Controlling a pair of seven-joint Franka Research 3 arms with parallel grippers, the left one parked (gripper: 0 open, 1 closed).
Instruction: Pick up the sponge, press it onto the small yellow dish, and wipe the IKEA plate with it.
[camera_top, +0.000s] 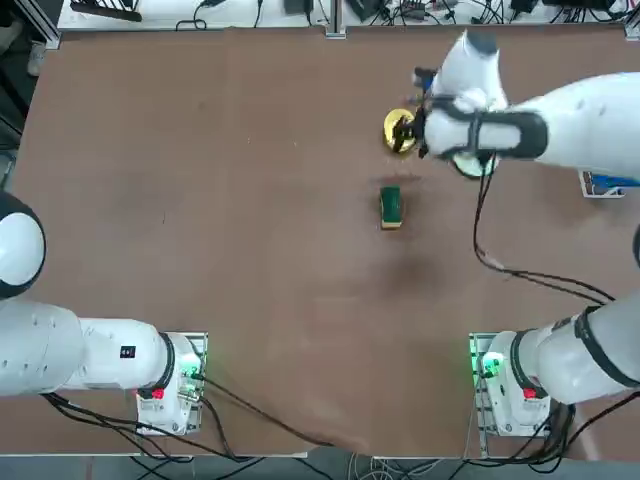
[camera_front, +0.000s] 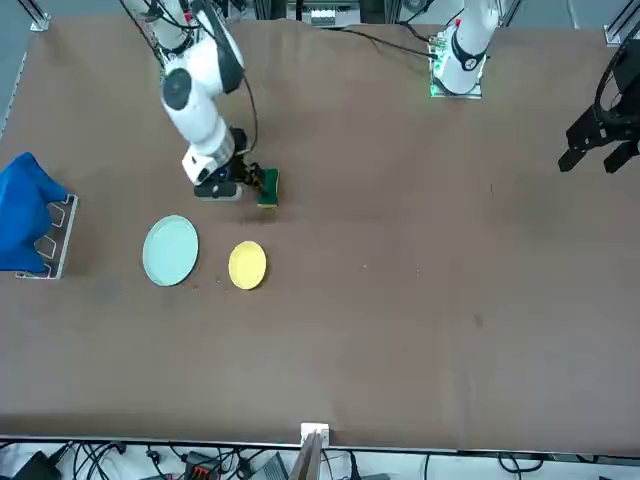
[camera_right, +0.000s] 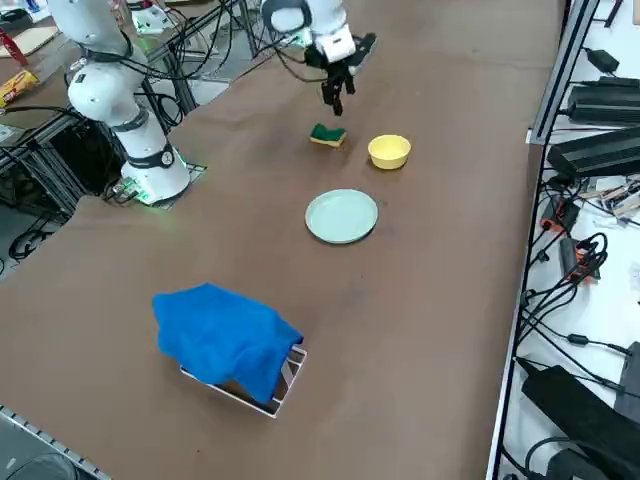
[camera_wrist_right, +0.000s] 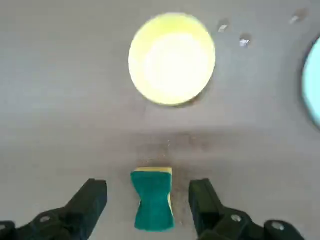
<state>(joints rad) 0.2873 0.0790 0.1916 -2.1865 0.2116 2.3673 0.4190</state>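
The sponge (camera_top: 391, 207) (camera_front: 268, 187) (camera_right: 328, 135), dark green over yellow foam, lies on the brown table. My right gripper (camera_right: 335, 100) (camera_front: 245, 178) hangs open just above it, holding nothing. In the right wrist view the sponge (camera_wrist_right: 152, 200) sits between the two spread black fingers (camera_wrist_right: 90, 202), pinched in at its middle. The small yellow dish (camera_front: 247, 265) (camera_right: 389, 151) (camera_wrist_right: 172, 58) stands just beyond the sponge. Beside it is the pale mint IKEA plate (camera_front: 170, 250) (camera_right: 341, 216) (camera_wrist_right: 312, 85). In the top view the arm covers most of both dishes.
A blue cloth (camera_front: 25, 210) (camera_right: 225, 340) is draped over a small rack near the table's right-hand edge. The arm's cable (camera_top: 520, 270) trails over the table toward its base.
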